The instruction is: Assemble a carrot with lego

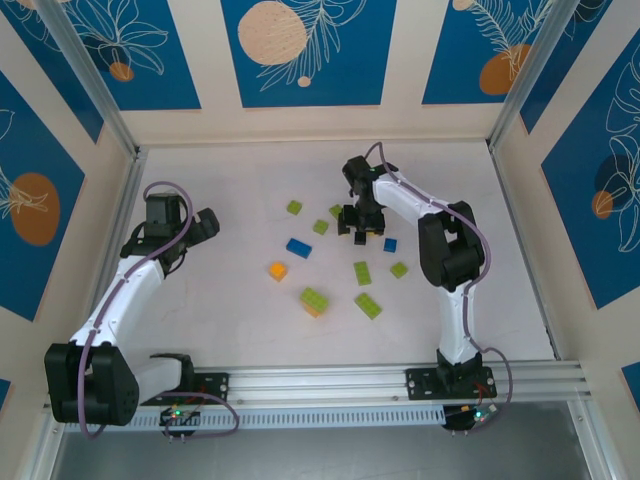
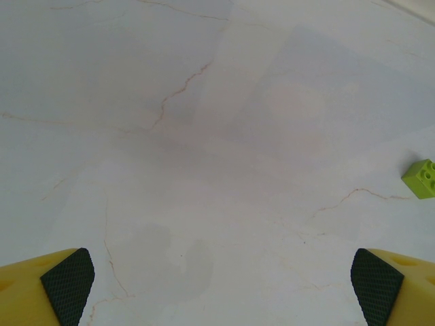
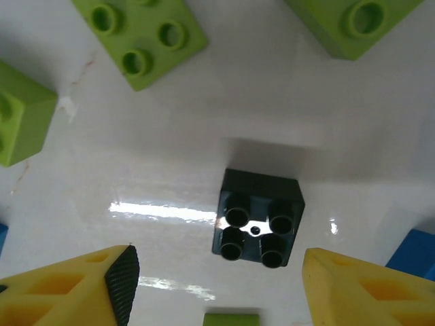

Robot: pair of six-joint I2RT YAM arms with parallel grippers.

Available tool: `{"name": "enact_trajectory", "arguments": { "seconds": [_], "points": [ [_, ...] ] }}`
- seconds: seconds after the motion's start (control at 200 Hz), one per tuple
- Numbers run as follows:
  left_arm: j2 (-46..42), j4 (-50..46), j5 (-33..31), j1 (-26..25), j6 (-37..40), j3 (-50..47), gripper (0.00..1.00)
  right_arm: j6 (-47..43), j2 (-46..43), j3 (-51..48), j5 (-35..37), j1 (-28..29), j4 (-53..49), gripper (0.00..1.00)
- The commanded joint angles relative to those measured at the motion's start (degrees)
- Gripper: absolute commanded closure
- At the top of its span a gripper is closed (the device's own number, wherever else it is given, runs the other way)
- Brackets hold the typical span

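Note:
A small black four-stud brick lies on the white table between and just ahead of my right gripper's yellow fingers. The right gripper is open and hangs just above it, holding nothing; from above the right gripper sits among the scattered bricks. Lime green bricks lie around it, and a blue brick is at the right edge. My left gripper is open over bare table, one lime brick far to its right. From above, the left gripper is well left of the pile.
Spread across the table's middle are a blue brick, an orange brick, a lime brick on an orange one, and lime bricks nearer the front. Metal rails and patterned walls bound the table.

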Motion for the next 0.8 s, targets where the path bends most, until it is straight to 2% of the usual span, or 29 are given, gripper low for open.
{"name": "enact_trajectory", "arguments": {
  "seconds": [0.0, 0.19, 0.45, 0.795],
  "points": [
    [-0.6, -0.8, -0.5, 0.5, 0.2, -0.2, 0.0, 1.8, 0.5, -1.2, -1.7, -0.5, 1.1, 0.34],
    [0.0, -0.5, -0.3, 0.5, 0.2, -0.1, 0.0, 1.8, 1.3, -1.9, -2.5, -0.9, 1.8, 0.34],
    [0.1, -0.6, -0.5, 0.5, 0.2, -0.2, 0.0, 1.7, 3.0, -2.0, -3.0, -1.1, 2.4, 0.4],
    [0.6, -0.3, -0.4, 0.5, 0.2, -0.2, 0.0, 1.6, 2.4, -3.5, -2.8, -1.5, 3.3, 0.52]
  ]
}}
